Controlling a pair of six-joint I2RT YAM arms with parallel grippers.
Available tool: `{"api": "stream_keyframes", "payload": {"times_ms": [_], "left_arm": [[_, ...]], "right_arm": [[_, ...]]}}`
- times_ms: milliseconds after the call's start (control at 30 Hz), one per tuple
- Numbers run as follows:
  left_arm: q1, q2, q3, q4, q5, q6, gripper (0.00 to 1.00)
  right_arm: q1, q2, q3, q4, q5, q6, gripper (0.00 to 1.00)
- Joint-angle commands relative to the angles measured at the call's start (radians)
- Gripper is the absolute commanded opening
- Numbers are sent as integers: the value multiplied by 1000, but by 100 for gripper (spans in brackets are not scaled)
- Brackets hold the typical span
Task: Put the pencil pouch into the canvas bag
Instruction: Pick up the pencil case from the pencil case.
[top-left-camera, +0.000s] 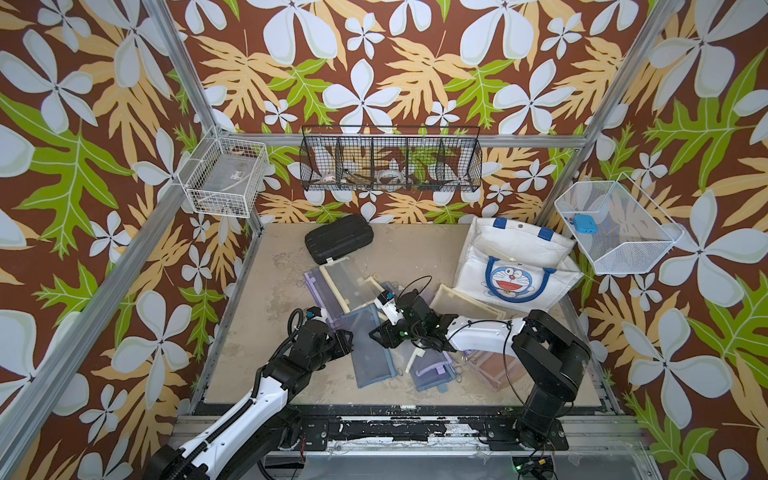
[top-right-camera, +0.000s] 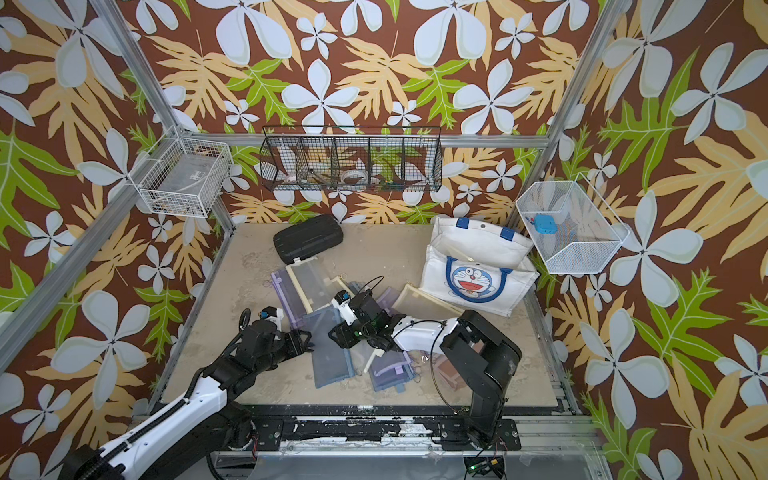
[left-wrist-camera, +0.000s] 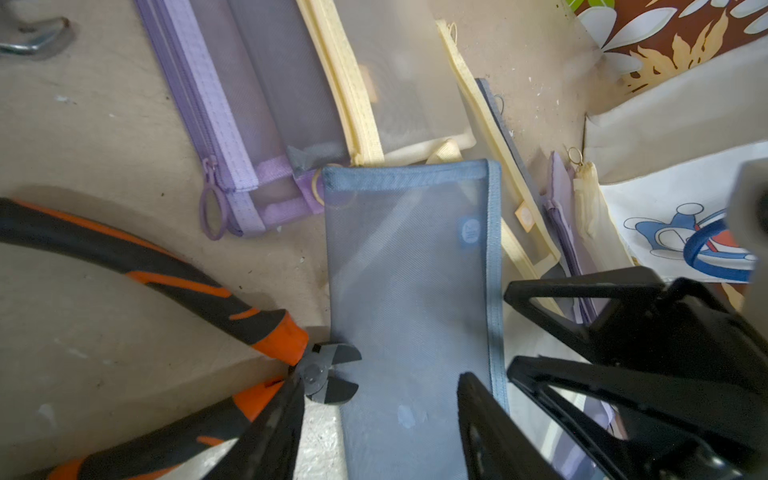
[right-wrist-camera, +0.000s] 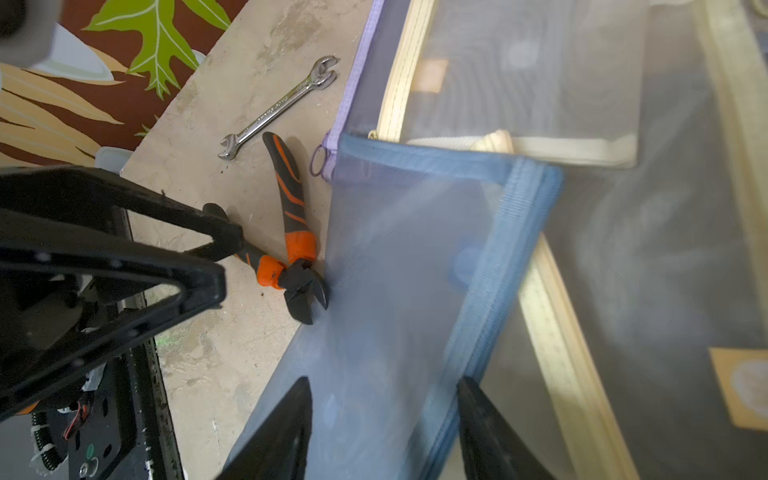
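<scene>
A blue mesh pencil pouch (top-left-camera: 370, 353) (top-right-camera: 328, 349) lies flat on the table among other pouches. The white canvas bag (top-left-camera: 515, 266) (top-right-camera: 478, 266) with blue handles and a cat face stands at the back right, its mouth gaping. My left gripper (left-wrist-camera: 382, 386) (top-left-camera: 348, 336) hangs open over the pouch's (left-wrist-camera: 415, 270) left edge. One finger is above the pliers and the other is near the pouch's far border. My right gripper (right-wrist-camera: 385, 380) (top-left-camera: 376, 332) faces it from the other side, open. The pouch's (right-wrist-camera: 415, 249) mesh shows between its fingers (right-wrist-camera: 478, 415).
Orange-and-black pliers (left-wrist-camera: 249, 324) (right-wrist-camera: 291, 232) touch the pouch's left edge, with a steel wrench (right-wrist-camera: 276, 108) beyond. Purple (left-wrist-camera: 232, 124) and cream (left-wrist-camera: 395, 83) mesh pouches lie behind, others on the right. A black hard case (top-left-camera: 338, 239) sits at the back. Wire baskets (top-left-camera: 390, 160) hang on the walls.
</scene>
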Motion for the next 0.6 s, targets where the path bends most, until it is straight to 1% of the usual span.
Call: {"api": "stream_keyframes", "payload": {"times_ms": [0, 67, 300, 467, 567], "left_arm": [[4, 16, -4, 59, 15, -4, 57], [4, 28, -7, 74, 18, -3, 56], [5, 48, -13, 89, 22, -4, 55], [5, 40, -37, 93, 16, -10, 54], [5, 50, -51, 107, 18, -15, 54]], "right_arm": [[1, -42, -23, -50, 83, -27, 57], [1, -49, -38, -48, 97, -31, 58], [1, 77, -4, 24, 22, 9, 55], [1, 101, 14, 53, -1, 17, 54], [2, 105, 13, 82, -32, 32, 49]]}}
